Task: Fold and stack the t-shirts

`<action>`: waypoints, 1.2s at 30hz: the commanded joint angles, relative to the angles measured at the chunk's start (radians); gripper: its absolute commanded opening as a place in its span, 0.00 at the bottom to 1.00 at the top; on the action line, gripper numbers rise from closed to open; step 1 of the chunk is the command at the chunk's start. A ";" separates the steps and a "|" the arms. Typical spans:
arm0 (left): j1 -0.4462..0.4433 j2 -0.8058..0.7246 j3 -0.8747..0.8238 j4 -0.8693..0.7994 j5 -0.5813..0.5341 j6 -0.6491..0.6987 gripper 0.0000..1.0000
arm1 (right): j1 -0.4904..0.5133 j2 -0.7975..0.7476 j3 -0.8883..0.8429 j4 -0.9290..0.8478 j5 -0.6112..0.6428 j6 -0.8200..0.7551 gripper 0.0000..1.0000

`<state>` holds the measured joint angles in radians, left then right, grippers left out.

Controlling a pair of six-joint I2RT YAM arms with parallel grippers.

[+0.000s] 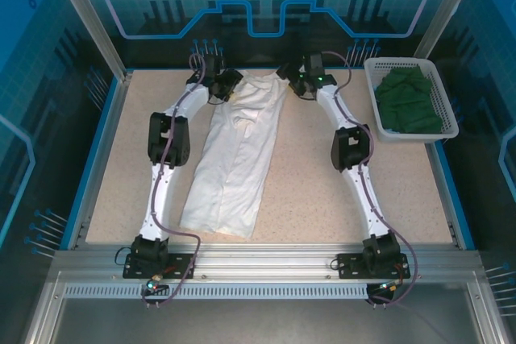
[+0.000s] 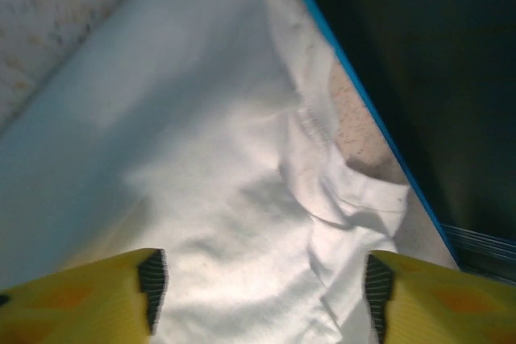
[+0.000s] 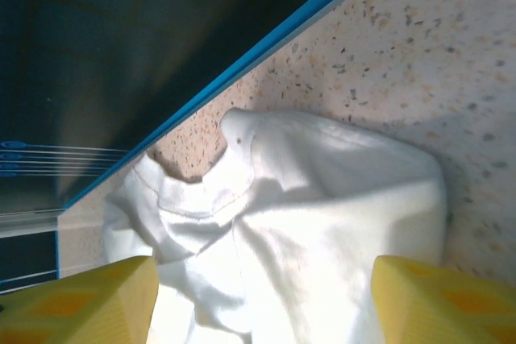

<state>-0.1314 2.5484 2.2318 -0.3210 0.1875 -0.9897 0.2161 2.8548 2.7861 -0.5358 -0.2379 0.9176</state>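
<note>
Top external: white cloth t-shirt [image 1: 234, 159] folded lengthwise only; dark green t-shirt [image 1: 411, 102] in white plastic basket [image 1: 372, 90], stacking pending; left gripper [image 1: 232, 80], right gripper [image 1: 292, 76] spread, empty.

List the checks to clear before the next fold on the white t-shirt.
1. Left hand open, nothing pinched: ok.
2. Right hand open, nothing pinched: ok.
3. White t-shirt lies as a long strip on the table: ok.
4. Its far end flat: not ok, rumpled between the hands.
5. Green t-shirt out of the basket: not ok, it lies inside.
</note>
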 commanded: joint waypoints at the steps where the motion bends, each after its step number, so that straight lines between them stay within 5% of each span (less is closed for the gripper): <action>1: 0.005 -0.247 -0.105 0.066 0.020 0.050 0.79 | 0.034 -0.273 -0.069 -0.171 0.063 -0.164 0.72; 6: 0.000 -0.643 -0.559 0.082 -0.016 0.075 0.83 | 0.171 -0.677 -0.605 -0.306 0.155 -0.260 0.69; 11: -0.041 -1.012 -1.053 -0.060 -0.141 0.068 0.80 | 0.387 -1.094 -1.344 -0.043 0.143 -0.160 0.68; 15: -0.083 -1.269 -1.353 -0.187 -0.195 0.084 0.72 | 0.583 -1.229 -1.666 0.048 0.171 0.024 0.66; 24: -0.109 -1.675 -1.688 -0.419 -0.256 0.070 0.64 | 0.947 -1.142 -1.755 0.078 0.297 0.285 0.62; 36: -0.113 -1.729 -1.824 -0.397 -0.198 0.038 0.52 | 1.008 -1.011 -1.644 -0.042 0.342 0.347 0.45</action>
<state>-0.2390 0.8234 0.4274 -0.7109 -0.0319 -0.9436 1.2331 1.8088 1.1236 -0.5133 0.0723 1.2240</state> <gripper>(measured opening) 0.523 0.464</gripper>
